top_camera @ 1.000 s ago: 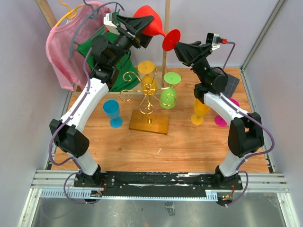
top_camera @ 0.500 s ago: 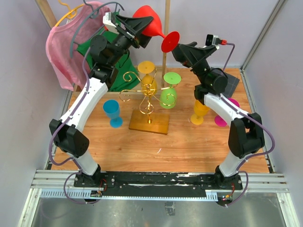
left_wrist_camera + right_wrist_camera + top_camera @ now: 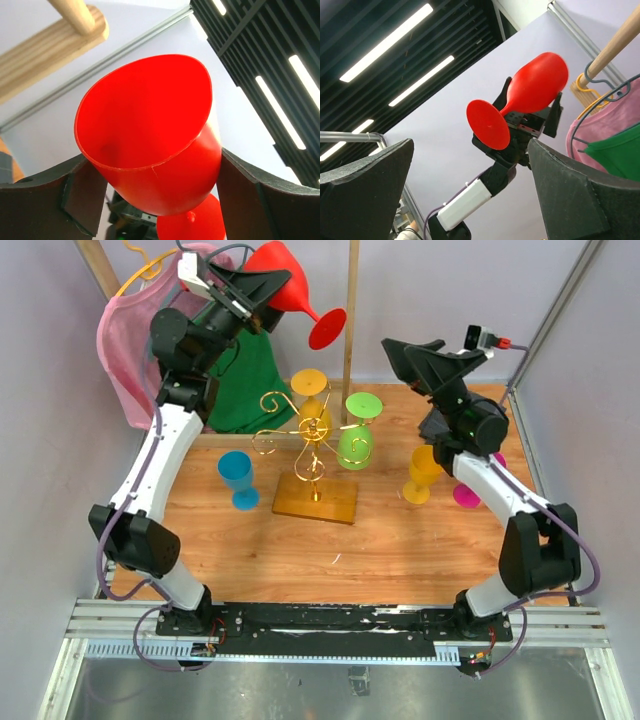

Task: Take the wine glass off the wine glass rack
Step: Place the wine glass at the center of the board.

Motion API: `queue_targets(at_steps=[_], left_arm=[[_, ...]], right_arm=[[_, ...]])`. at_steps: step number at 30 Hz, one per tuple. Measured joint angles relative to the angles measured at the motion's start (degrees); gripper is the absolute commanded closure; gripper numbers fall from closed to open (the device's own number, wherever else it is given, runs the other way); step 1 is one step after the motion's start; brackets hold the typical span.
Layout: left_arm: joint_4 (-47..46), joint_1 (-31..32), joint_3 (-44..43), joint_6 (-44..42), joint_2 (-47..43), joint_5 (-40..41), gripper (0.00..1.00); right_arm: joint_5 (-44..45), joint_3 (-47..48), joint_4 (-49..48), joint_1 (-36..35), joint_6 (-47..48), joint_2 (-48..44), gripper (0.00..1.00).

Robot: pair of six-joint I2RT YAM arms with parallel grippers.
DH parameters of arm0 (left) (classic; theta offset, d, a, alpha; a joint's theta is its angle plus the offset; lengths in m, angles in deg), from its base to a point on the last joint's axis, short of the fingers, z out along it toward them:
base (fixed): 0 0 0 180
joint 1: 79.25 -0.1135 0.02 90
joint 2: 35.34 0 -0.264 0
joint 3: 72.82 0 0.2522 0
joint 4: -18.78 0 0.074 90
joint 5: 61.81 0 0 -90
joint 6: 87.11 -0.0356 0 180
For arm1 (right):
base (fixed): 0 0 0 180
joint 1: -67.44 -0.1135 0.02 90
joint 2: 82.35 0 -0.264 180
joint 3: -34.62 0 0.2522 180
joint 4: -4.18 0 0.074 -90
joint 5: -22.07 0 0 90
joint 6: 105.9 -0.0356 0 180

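1. Now left gripper [image 3: 262,285] pinches the red wine glass [image 3: 150,135] by its bowl, upper left of the top view, glass tipped sideways, foot pointing right.
2. Glass is off the wine glass rack [image 3: 312,445], which stands mid-frame, lower down.
3. Upper right, right gripper [image 3: 402,352] spread wide, empty, apart from the glass.

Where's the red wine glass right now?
Top view, upper left: the red wine glass is in the left gripper, high above the gold wine glass rack.
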Motion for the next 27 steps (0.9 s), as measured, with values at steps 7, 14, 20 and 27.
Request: queue_targets(at_steps=[7, 14, 20, 27], left_arm=[[3.5, -8.0, 0.3, -8.8, -5.2, -6.1, 0.29], [15.4, -10.8, 5.5, -28.5, -14.8, -10.1, 0.29], [26.0, -12.4, 10.7, -44.4, -22.3, -8.7, 0.29], [33.5, -16.0, 16.7, -56.5, -28.6, -3.4, 0.27]], right_arm=[[-4.7, -6.8, 7.9, 9.5, 2.1, -9.0, 0.01], [-12.3, -5.9, 35.9, 18.0, 16.4, -20.2, 0.02], [-13.3, 2.9, 67.4, 21.4, 37.5, -25.2, 0.02], [-13.4, 4.2, 82.2, 25.8, 48.7, -27.7, 0.02]])
